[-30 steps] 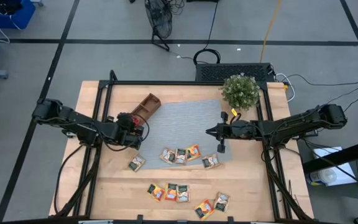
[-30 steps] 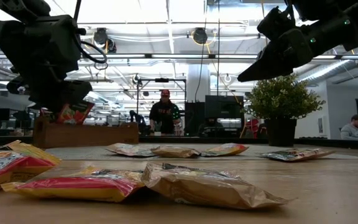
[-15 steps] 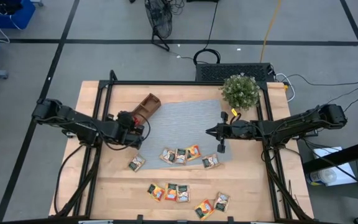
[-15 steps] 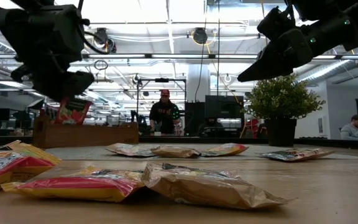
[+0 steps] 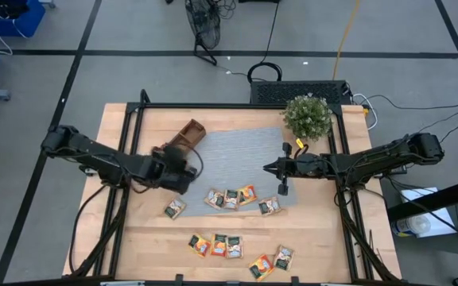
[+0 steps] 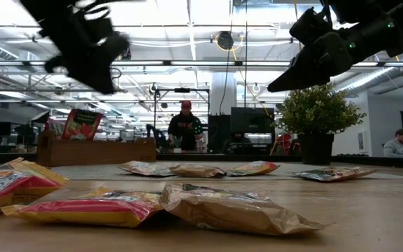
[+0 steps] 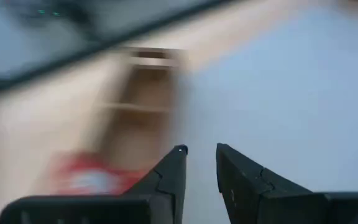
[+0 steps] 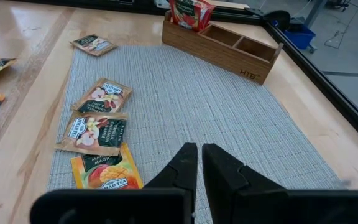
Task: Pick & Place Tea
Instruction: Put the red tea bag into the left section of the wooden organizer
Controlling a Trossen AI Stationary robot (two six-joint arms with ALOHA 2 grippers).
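Open workshop floor behind a wooden table [image 5: 141, 238]; a person [image 6: 185, 129] in a red cap stands far back, another sits at the far right of the low view. Grey mat [image 5: 237, 155] covers the table's middle, potted plant [image 5: 307, 116] at its back right corner.

Left gripper [image 5: 183, 176] hangs over the mat's left edge, just in front of the tray [image 5: 186, 136]. Fingers [image 7: 169, 177] slightly apart with nothing between them; the wrist view is motion-blurred, so the gap is hard to judge. It is raised above the table at upper left in the low view.

Right gripper [image 5: 267, 168] hovers over the mat's right half, fingers nearly together, empty, raised above the table.

One red sachet [image 8: 191, 12] stands upright in the tray's end compartment, seen also in the low view [image 6: 81, 124].

Other sachets lie flat: three in a row [image 5: 230, 197] on the mat's front edge, one [image 5: 269, 206] by its front right corner, one [image 5: 174, 208] on bare wood just off the front left corner, three [image 5: 217, 245] together nearer the front of the table, two [image 5: 272, 262] at the front right.
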